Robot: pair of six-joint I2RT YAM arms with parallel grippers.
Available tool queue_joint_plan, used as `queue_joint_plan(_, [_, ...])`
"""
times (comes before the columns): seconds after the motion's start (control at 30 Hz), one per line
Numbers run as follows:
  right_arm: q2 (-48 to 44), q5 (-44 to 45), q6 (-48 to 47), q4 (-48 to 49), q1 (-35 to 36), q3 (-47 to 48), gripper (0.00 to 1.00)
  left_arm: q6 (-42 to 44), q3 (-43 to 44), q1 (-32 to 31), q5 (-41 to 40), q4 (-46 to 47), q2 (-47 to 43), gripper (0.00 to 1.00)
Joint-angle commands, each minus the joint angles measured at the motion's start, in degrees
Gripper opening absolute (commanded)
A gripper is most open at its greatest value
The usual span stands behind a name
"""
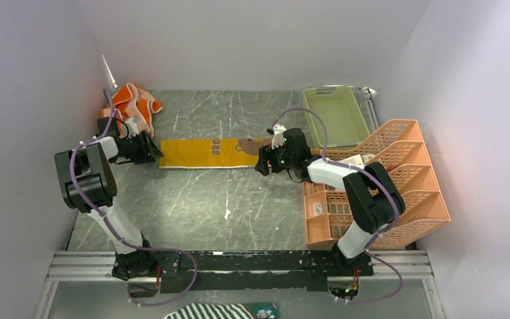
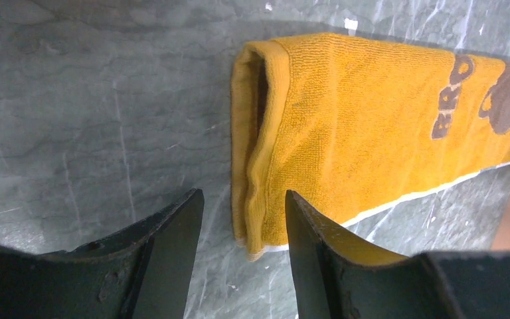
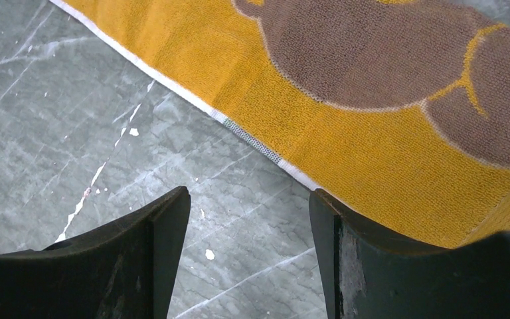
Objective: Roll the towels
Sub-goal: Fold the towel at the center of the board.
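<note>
Mustard-yellow towel [image 1: 206, 153], a long folded strip on the surface [image 1: 206, 206], left gripper [image 2: 242, 199] parted, empty at one end, right gripper [image 3: 249, 196] likewise at the other, orange towel [image 1: 136, 103] crumpled nearby.

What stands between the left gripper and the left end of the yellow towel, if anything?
Nothing visible. The open left gripper is right at the folded end of the yellow towel, with only bare table around it. The crumpled orange towel lies off to the side, not between them.
</note>
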Motion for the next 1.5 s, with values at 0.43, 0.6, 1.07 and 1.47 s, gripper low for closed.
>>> queue_joint_plan(0.43, [-0.35, -0.89, -0.62, 0.09, 0.04, -0.14, 0.67, 3.11, 2.31, -6.55, -10.17, -3.14, 1.88, 0.57])
queue_joint_plan(0.6, [-1.86, -0.09, -1.32, -1.08, 0.05, -0.27, 0.67, 2.32, 2.86, -8.81, -22.2, -6.0, 2.99, 0.47])
queue_joint_plan(1.07, [-6.24, -0.03, -1.76, -2.93, 0.09, -0.82, 0.67, 0.77, 1.54, -8.32, -24.01, -7.45, 1.03, 0.07])
queue_joint_plan(1.47, [-7.93, -0.77, 1.49, -4.06, 0.36, -0.71, 0.67, -13.43, -2.14, 0.09, -52.7, -11.4, -16.32, 0.07])
